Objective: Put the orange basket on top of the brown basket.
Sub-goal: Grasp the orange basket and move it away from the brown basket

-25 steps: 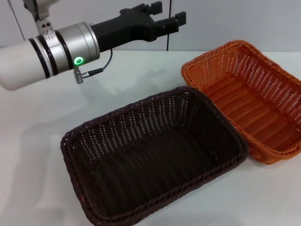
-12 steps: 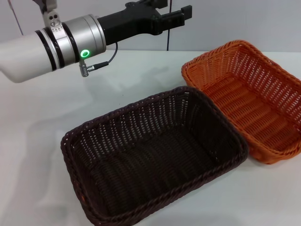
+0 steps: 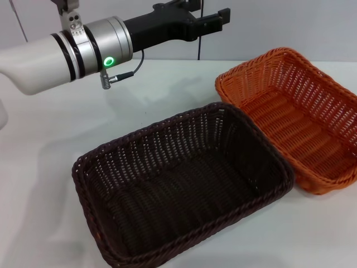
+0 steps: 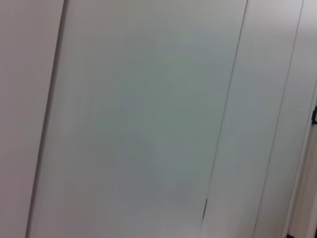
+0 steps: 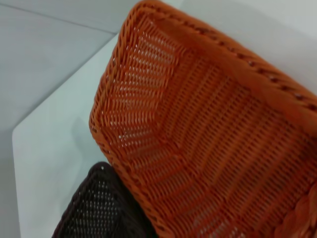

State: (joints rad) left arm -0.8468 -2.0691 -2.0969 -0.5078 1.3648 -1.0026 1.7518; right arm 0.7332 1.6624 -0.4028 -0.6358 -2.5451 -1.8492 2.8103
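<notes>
At right, the orange basket [image 3: 295, 120] is bright orange open weave. The brown basket [image 3: 181, 187] at centre is near-black brown weave. The table [image 3: 50, 139] is plain white.

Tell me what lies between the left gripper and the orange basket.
Only bare white table, per the head view. The left gripper hangs raised at the far edge; the orange basket sits apart from it.

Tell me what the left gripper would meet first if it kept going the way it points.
Probably the pale wall panels: the left gripper points away over the table's far edge, well above the orange basket and brown basket. Depth is unclear.
</notes>
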